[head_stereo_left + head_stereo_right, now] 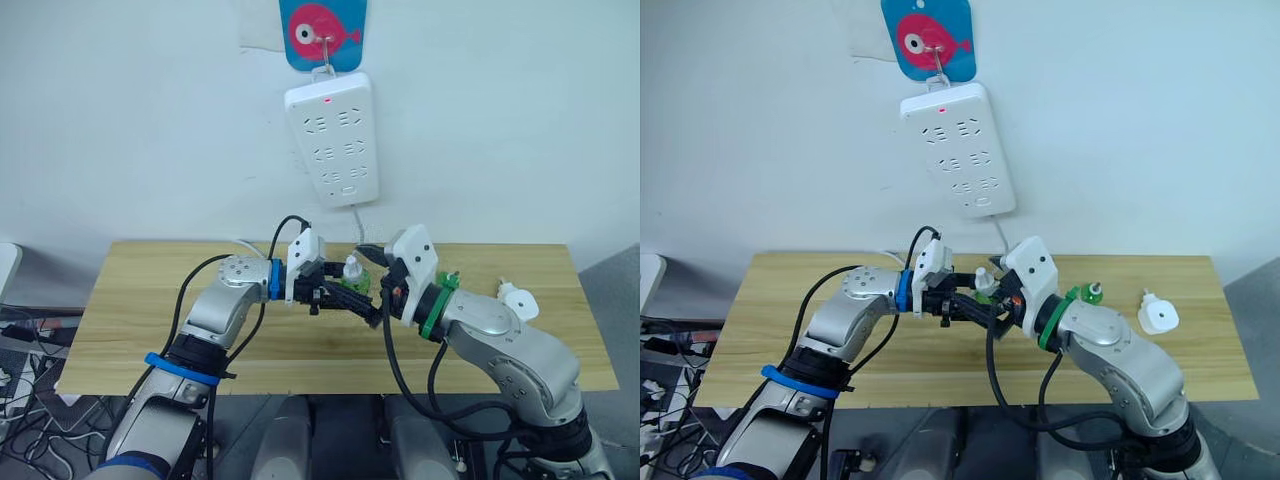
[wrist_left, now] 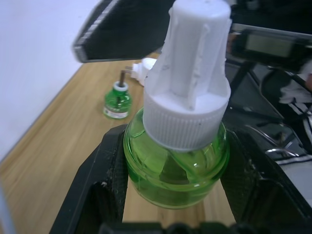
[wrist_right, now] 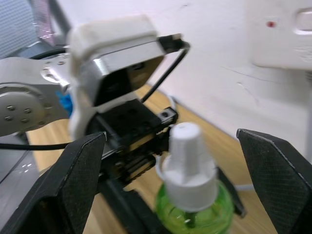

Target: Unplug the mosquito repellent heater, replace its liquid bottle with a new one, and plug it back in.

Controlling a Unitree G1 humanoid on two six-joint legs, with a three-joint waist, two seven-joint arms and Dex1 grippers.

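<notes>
Left gripper point(image 2: 170, 204) is clamped on the new green bottle point(image 2: 176, 165), a finger on each side of the glass body, white cap point(image 2: 187, 78) pointing up and away from the wrist. Bottle's long axis runs roughly upright, held above the wooden table point(image 1: 140, 300) near its middle. Right gripper point(image 3: 185, 165) faces it from the opposite side, fingers spread wide with the cap sitting between them but not touching either; it holds nothing. My read: next step is taking the cap off, so right has to close around the cap along that upright axis while left holds the body steady.

Mosquito repellent heater point(image 1: 518, 300) lies on the table on the robot's right, well apart from both grippers, already unplugged; right arm is nearer to it. Old bottle point(image 1: 1092, 293), green with no cap, stands between the right arm and the heater. Power strip point(image 1: 332, 138) hangs on the wall above, red light on, sockets free. Nothing blocks the cap; the 2 wrists are close, so collision is the risk
</notes>
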